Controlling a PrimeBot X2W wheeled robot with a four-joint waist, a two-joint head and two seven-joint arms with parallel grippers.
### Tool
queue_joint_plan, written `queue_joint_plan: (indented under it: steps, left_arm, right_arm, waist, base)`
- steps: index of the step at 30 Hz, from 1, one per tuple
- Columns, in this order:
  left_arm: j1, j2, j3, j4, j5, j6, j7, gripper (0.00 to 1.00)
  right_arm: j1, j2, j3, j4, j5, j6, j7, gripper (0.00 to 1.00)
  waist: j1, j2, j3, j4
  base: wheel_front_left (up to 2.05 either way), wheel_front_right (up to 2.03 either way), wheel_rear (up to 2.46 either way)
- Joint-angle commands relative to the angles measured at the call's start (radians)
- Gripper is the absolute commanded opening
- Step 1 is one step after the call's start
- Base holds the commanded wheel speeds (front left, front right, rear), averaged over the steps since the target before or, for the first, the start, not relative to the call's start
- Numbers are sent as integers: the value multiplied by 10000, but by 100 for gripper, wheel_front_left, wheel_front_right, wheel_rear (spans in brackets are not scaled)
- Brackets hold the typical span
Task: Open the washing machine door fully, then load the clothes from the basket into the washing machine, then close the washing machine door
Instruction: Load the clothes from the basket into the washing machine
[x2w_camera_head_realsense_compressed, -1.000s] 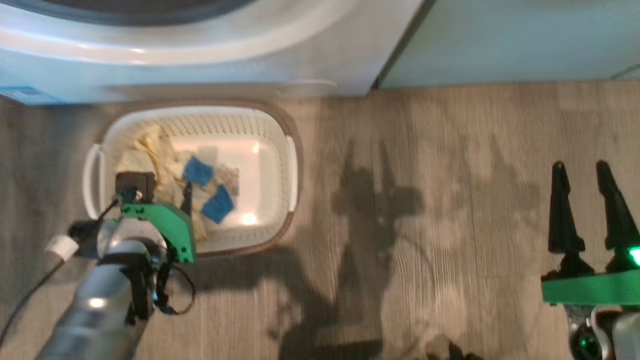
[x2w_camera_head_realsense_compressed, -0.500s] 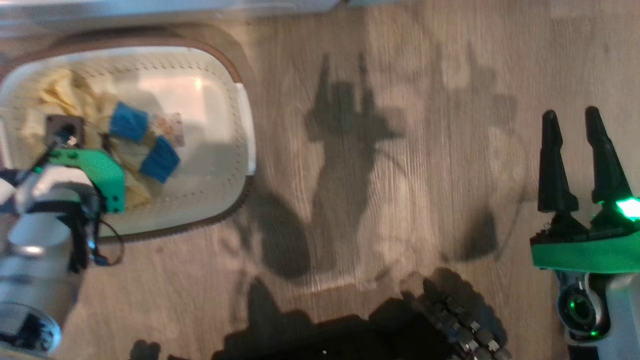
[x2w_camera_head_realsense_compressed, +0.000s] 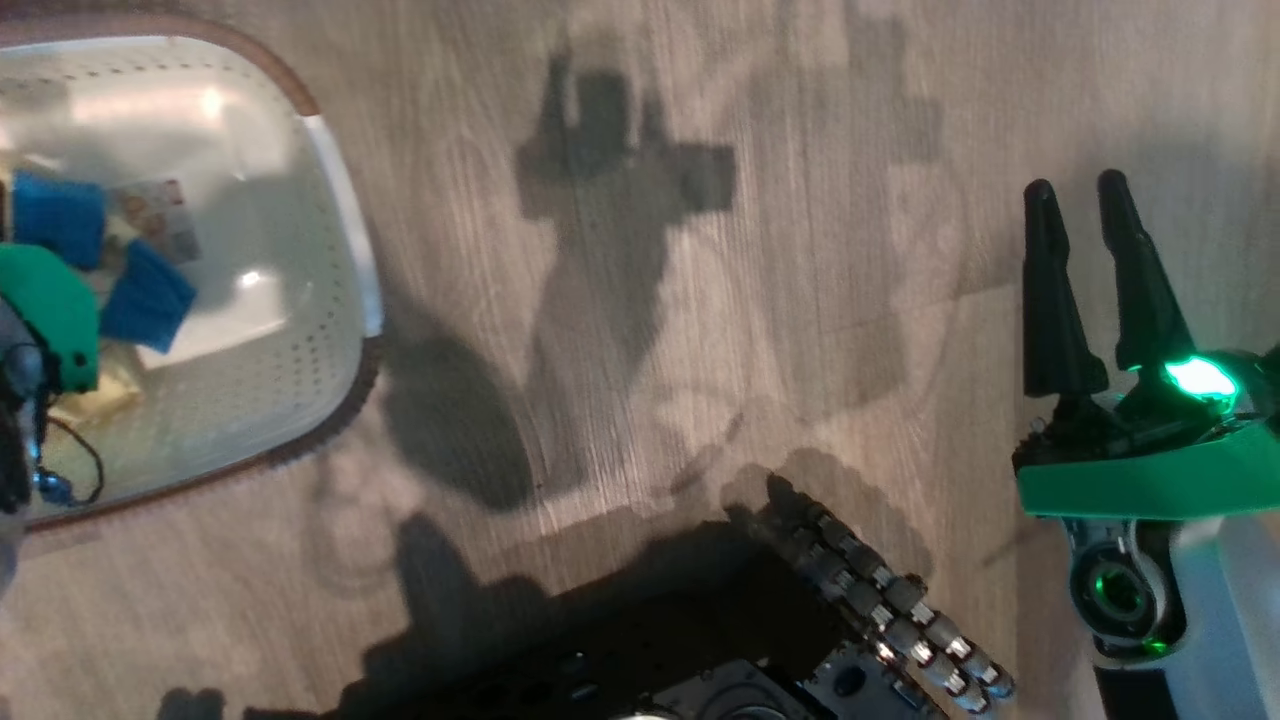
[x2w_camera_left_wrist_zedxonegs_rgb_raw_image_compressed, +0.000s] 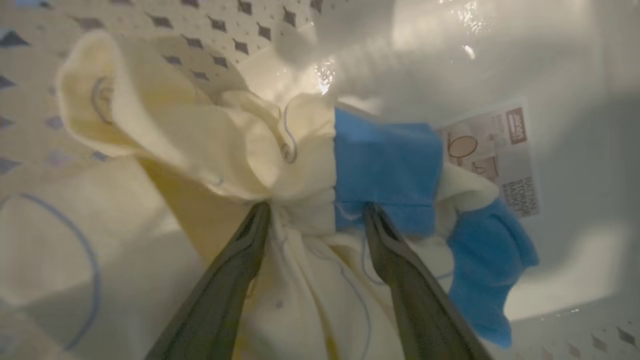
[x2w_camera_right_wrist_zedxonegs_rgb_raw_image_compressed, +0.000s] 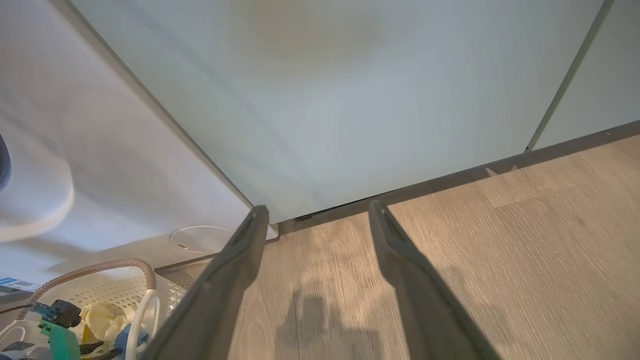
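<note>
**A:** What do we see at the far left?

**B:** The basket (x2w_camera_head_realsense_compressed: 340, 230) sits on the wooden floor (x2w_camera_head_realsense_compressed: 700, 300) at the left edge of the head view. Our left gripper (x2w_camera_left_wrist_zedxonegs_rgb_raw_image_compressed: 317, 207) is down inside it. Its two fingers are spread rather than clenched, and their tips press into the clothes (x2w_camera_left_wrist_zedxonegs_rgb_raw_image_compressed: 200, 150). Pale yellow cloth bunches up between them.

**A:** And the blue bits?

**B:** One blue piece (x2w_camera_left_wrist_zedxonegs_rgb_raw_image_compressed: 385, 170) lies right at one fingertip, and another blue piece (x2w_camera_left_wrist_zedxonegs_rgb_raw_image_compressed: 490, 260) lies just beyond it. We cannot tell whether they are sewn to the yellow cloth or only lie on it. Beside them a printed label (x2w_camera_left_wrist_zedxonegs_rgb_raw_image_compressed: 500, 155) sits on the basket's pale bottom.

**A:** What comes next, moving right?

**B:** The floor carries our own shadows, and our dark base (x2w_camera_head_realsense_compressed: 700, 650) shows at the bottom of the head view.

**A:** And the far right?

**B:** Our right gripper (x2w_camera_head_realsense_compressed: 1078, 190) hovers over the floor, well apart from the basket. Its fingers are spread and grasp nothing. Looking along them, we see the washing machine (x2w_camera_right_wrist_zedxonegs_rgb_raw_image_compressed: 100, 165), with its white front and a round flap (x2w_camera_right_wrist_zedxonegs_rgb_raw_image_compressed: 200, 239) low down. The basket stands just in front of it, and a pale green cabinet (x2w_camera_right_wrist_zedxonegs_rgb_raw_image_compressed: 325, 100) stands right beside it.
</note>
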Motion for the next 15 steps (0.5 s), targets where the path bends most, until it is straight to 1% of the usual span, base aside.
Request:
queue_joint_plan:
  steps: [1,9,10,11,12,15]
  left_arm:
    - [82,562,329,-30,-127,-3,203,100]
    - [-85,520,482,-209,-510,13,1042,100]
    - [-99,498,501,-220,-561,9,1121,57]
    - [-110,475,530,-222,-621,10,1198,38]
    - [-122,448,549,-242,-671,-1,1239,0]
    - [-137,374,562,-293,-762,3,1335,0]
  right_arm:
    - [262,-131,210,-263,132,-29,-65,100]
    - [321,-131,267,-359,241,-29,-65,100]
    - [323,-131,267,-364,243,-29,-65,100]
    - [323,-131,267,-367,247,-29,-65,100]
    - [320,-131,265,-370,246,-29,-65,100]
    - [302,-131,260,-379,219,-29,-65,100]
  waist:
    - [-1,0,287,-290]
    - [-1,0,510,-252]
    - [-1,0,523,-250]
    - [-1,0,533,-249]
    - [-1,0,542,-247]
    - [-1,0,545,-244]
  base:
    - [0,0,0]
    - [0,0,0]
    - [0,0,0]
    - [0,0,0]
    - [0,0,0]
    - [0,0,0]
